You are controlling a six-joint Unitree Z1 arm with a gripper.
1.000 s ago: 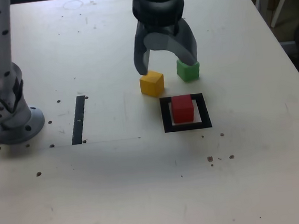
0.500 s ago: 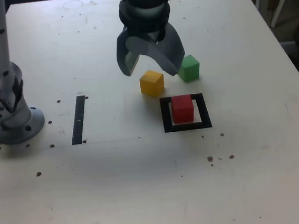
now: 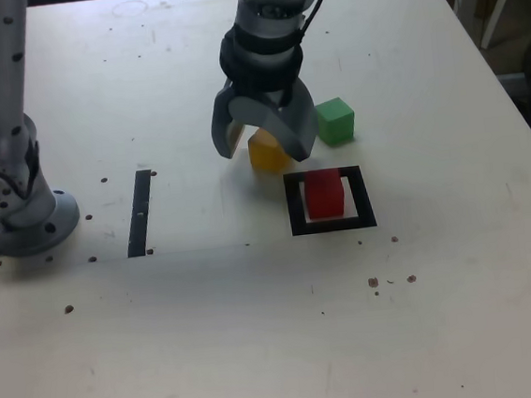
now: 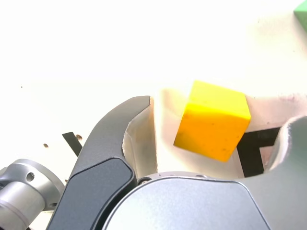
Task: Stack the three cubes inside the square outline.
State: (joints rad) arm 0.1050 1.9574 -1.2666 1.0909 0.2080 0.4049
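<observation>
From here the claw (image 3: 264, 156) stands with its fingers apart, and its near finger hides part of the yellow cube (image 3: 266, 152). Whether they touch, I can't quite judge. The red cube (image 3: 324, 194) sits inside the square outline (image 3: 297, 220), covering much of its pale centre. The green cube (image 3: 335, 122) rests near the yellow one, only a corner showing in the wrist view.

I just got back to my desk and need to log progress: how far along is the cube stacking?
Done: the red cube sits inside the square outline.
In hand: nothing yet; the open gripper hovers around the yellow cube, probably to grasp it next.
Left: yellow and the green cube both lie outside the outline, unstacked.
</observation>
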